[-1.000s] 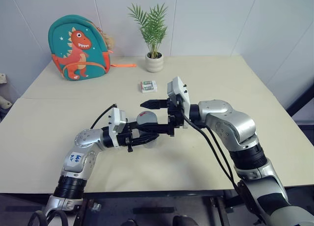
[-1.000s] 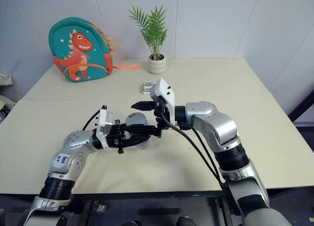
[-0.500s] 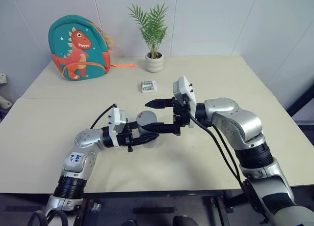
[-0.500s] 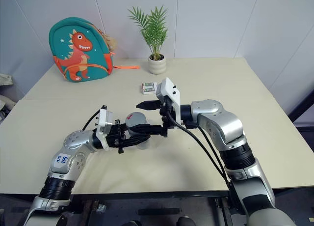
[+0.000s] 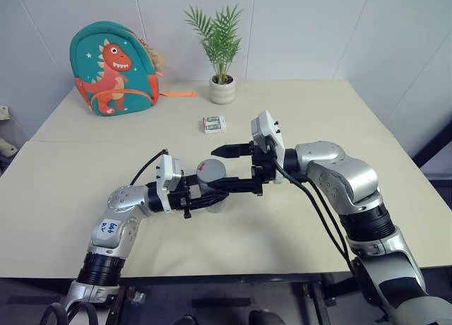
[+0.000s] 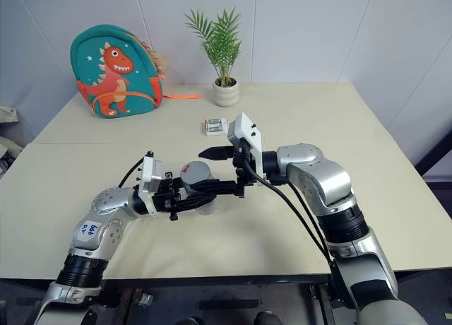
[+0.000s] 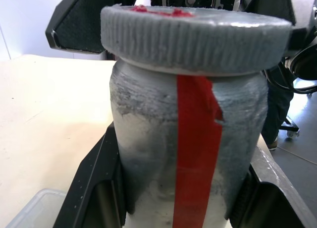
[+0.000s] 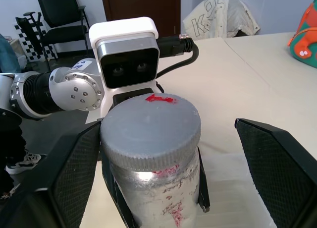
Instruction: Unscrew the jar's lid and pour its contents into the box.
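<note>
1. The jar is held just above the bench in front of the robot. It is gripped in the left claw, which is squeezed shut on the sides of its body.

2. In the left wrist view, one black finger is pressed against each side of the jar, and a strip of red tape runs down its front.

3. The lid is seen to be still on the jar. It sits flat on top, with a red mark on it.

4. The right claw is spread wide and nothing is held in it. One finger is set on each side of the lid, with a gap left on one side only.

5. Compared with a second ago, the right claw has been drawn a little away from the jar, toward the robot's right. A second ago its fingers reached further over the lid. The left claw and the jar have not moved.

6. This is taken to mean that a fresh grip on the lid is being lined up. The lid may have been loosened a bit already, but this cannot be told from the views.

7. A corner of the clear box can be made out on the bench below the jar, though it is blurry. Nothing has been poured into it yet, because the jar is still closed.
</note>
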